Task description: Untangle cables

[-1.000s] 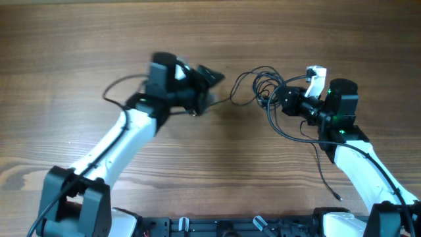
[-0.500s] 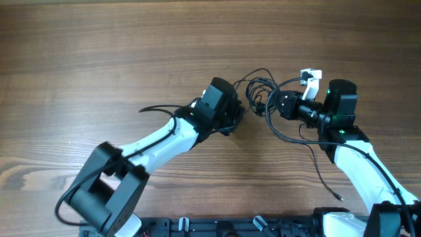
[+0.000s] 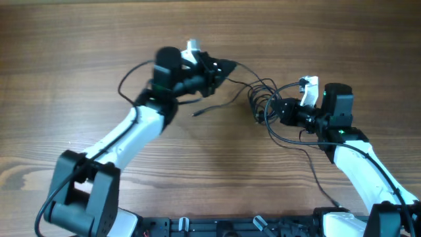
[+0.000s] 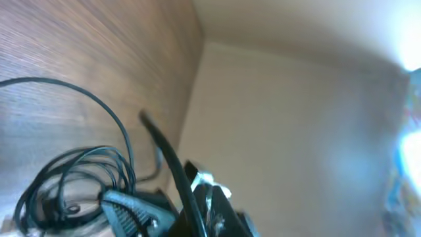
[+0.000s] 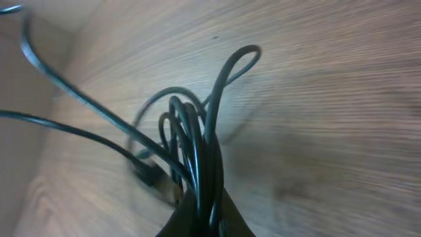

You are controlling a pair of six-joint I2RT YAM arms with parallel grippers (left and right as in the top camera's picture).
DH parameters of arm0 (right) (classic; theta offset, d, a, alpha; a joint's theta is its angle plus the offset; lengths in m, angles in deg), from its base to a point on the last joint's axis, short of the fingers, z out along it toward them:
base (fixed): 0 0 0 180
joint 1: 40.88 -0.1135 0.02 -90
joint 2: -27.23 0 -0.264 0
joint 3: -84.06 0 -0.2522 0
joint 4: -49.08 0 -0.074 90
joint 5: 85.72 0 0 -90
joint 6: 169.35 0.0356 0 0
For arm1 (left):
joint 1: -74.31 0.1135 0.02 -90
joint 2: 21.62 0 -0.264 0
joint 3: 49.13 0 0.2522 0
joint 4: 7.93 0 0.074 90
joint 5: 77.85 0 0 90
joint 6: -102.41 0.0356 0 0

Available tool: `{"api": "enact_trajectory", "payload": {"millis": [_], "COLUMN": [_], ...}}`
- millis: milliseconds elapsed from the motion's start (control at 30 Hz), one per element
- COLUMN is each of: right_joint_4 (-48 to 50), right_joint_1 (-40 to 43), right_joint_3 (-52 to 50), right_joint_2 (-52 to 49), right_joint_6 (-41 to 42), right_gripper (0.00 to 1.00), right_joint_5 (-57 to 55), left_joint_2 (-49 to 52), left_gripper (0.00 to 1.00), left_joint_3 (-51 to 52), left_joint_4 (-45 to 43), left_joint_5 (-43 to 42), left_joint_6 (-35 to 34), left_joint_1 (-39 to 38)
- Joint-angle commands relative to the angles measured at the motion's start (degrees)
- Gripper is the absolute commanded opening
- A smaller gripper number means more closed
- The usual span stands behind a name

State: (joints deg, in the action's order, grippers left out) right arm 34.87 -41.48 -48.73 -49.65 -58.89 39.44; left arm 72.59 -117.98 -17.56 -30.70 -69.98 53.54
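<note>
- left gripper (image 3: 222, 66): clenched, seemingly on one strand of the thin black flexible cables (image 3: 262, 97), above the brown wooden counter (image 3: 79, 39); the strand may slip out under pull.
- cables: knotted mid-counter, between the grippers; pulling apart may tighten the loops.
- right gripper (image 3: 281, 112): clamped on the coiled bundle; the whole bundle may drag along.

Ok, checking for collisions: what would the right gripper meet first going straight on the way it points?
The right gripper points left, straight into the cables it clamps; what lies beyond is unclear in depth.
</note>
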Motion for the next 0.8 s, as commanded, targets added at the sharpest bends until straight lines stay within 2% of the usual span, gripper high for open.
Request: {"api": "enact_trajectory", "payload": {"millis": [0, 67, 200, 233, 267, 333, 400, 500, 633, 767], "right_joint_4": [0.13, 0.15, 0.20, 0.44, 0.85, 2.36, 2.69, 2.60, 2.95, 3.19], "right_joint_1": [-0.20, -0.20, -0.20, -0.20, -0.20, -0.20, -0.20, -0.20, -0.20, -0.20], "right_joint_3": [-0.13, -0.13, -0.13, -0.13, -0.13, -0.13, -0.13, -0.13, -0.13, -0.13], "right_joint_2": [-0.26, -0.26, -0.24, -0.24, -0.24, -0.24, -0.26, -0.26, -0.26, -0.26], "right_joint_6": [-0.79, -0.83, -0.87, -0.98, -0.96, -0.76, 1.62, 5.33, 8.26, 11.47], "right_gripper": [0.04, 0.05, 0.07, 0.08, 0.08, 0.07, 0.05, 0.05, 0.04, 0.05], "right_joint_5": [-3.78, -2.64, 3.78, 7.21, 10.14, 16.15, 17.46, 17.46, 17.03, 15.76], "left_joint_2": [-0.63, -0.63, -0.61, -0.61, -0.59, -0.57, -0.57, -0.57, -0.57, -0.57], "left_gripper": [0.04, 0.04, 0.11, 0.23, 0.48, 0.86, 1.00, 1.00, 1.00, 0.99], "left_joint_3": [-0.42, -0.42, -0.42, -0.42, -0.42, -0.42, -0.42, -0.42, -0.42, -0.42], "left_joint_4": [0.02, 0.24, 5.20, 8.50, 11.80, 20.57, 27.98, 31.50, 31.36, 31.41], "left_joint_5": [-17.14, -17.79, -16.87, -16.31, -15.37, -11.87, -9.44, -11.04, -19.80, -20.85], "left_joint_6": [2.71, 2.78, 11.06, 12.59, 13.60, 15.74, 19.02, 27.15, 40.72, 43.01], "left_joint_1": [8.02, 11.30, 16.52, 17.29, 17.49, 17.20, 16.26, 14.23, 9.20, 4.63]}}
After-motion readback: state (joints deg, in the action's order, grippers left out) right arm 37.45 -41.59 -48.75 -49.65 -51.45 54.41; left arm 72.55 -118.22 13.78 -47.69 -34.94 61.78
